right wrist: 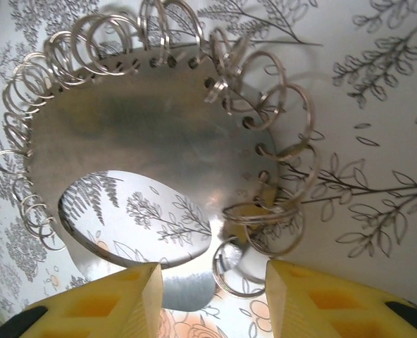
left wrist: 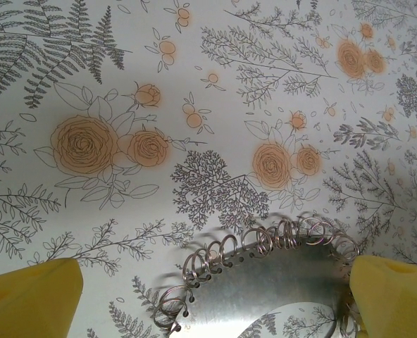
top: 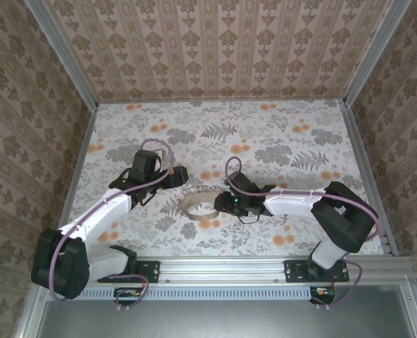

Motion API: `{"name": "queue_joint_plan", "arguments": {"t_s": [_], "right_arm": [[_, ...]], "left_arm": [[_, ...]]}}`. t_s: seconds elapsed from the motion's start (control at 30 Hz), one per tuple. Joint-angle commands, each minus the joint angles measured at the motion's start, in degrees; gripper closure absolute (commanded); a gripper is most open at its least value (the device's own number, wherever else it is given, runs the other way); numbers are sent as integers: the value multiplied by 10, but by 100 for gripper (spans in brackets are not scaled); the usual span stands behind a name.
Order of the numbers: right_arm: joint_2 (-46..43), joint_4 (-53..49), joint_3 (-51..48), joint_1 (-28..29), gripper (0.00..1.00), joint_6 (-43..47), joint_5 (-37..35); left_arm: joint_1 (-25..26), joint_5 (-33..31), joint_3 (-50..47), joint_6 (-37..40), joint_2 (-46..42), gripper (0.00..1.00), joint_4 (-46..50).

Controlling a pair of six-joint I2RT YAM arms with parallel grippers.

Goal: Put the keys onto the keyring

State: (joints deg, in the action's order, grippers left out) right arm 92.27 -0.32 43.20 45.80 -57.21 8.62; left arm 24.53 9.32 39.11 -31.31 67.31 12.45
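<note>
Left gripper [left wrist: 214,271]: released, spread wide, held above the table, up and to the left of the keyring [left wrist: 265,292]; both pads clear of the loops. Right gripper [right wrist: 212,274]: partly spread, nothing clamped, astride the opposite rim. Keyring flat on the floral table [top: 279,134], between both grippers.

The left arm [top: 99,215] reaches far and inward, the left hand [top: 182,177] spread wide. The right arm [top: 296,203] stretches left, the right hand [top: 219,205] with fingers partly apart.
</note>
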Motion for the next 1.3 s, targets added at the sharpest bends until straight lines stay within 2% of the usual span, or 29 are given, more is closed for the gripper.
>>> {"name": "queue_joint_plan", "arguments": {"t_s": [0.0,0.33,0.47,0.6,0.87,1.27], "right_arm": [[9,2,15,4,56,3,7],[-40,-22,-6,3,56,19,-11],[-68,-82,-7,1,56,58,-35],[-76,-98,-9,1,56,69,-21],[-53,-68,-11,10,58,47,-14],[26,-87,67,-3,61,81,-24]], "left_arm": [[-5,12,-2,5,-10,1,-1],[2,51,-2,23,-18,2,8],[41,55,19,57,-20,2,44],[63,37,31,64,-22,2,62],[64,5,19,34,-26,2,49],[64,-13,5,29,-58,1,57]]}}
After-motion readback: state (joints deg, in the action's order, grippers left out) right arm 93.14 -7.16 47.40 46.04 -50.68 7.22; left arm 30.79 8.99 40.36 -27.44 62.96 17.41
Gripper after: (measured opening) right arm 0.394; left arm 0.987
